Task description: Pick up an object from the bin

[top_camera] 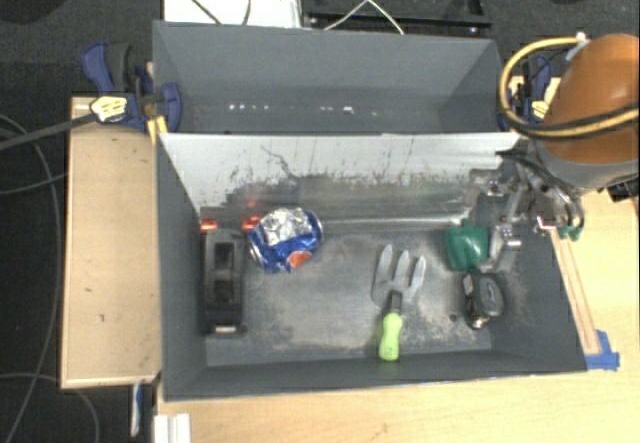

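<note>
Camera view from above: the gripper (497, 231) sits low at the right end of the grey bin (300, 331), right against a small dark green object (463, 247). I cannot tell whether it is open or closed. A black object (483, 299) lies just in front, and a green-handled garden fork (395, 296) lies to the left.

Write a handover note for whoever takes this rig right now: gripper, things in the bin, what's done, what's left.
Gripper: low at the right side of the bin, against a dark green object; a hold on it cannot be confirmed.
Nearby: small black object just in front of it; hand fork with green handle mid-bin.
Left side: crumpled blue-and-silver wrapper, black tape dispenser.
Done: arm is down in the bin; nothing lifted clear.
Left: confirm a grasp and lift one thing out.
</note>
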`<action>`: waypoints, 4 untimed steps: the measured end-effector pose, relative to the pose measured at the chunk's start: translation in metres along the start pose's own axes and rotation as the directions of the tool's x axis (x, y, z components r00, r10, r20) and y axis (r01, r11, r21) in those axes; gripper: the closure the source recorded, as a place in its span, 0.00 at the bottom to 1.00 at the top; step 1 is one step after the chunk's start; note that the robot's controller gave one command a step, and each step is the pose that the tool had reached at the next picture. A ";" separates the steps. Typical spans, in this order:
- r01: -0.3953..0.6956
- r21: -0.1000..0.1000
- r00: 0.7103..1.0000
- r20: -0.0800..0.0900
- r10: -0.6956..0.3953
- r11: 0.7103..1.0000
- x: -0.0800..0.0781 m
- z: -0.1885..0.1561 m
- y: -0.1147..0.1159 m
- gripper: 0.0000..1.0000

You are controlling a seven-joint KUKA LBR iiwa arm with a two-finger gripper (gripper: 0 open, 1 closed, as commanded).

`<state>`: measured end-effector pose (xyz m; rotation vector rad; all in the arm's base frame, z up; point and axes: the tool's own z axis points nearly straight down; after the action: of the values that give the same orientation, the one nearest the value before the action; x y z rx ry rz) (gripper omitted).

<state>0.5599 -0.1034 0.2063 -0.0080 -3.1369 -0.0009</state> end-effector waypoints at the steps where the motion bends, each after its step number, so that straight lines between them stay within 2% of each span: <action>1: 0.005 0.001 1.000 0.008 -0.005 1.000 -0.002 -0.005 0.001 0.00; 2: -0.198 -0.005 0.980 0.002 0.198 0.980 -0.015 0.136 -0.043 0.00; 3: -0.236 -0.007 0.972 0.005 0.236 0.972 -0.012 0.136 -0.045 0.00; 4: -0.199 -0.006 0.980 0.005 0.199 0.980 -0.016 0.135 -0.042 0.00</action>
<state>0.5751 -0.1451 0.0709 -0.3230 -3.1259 -0.0089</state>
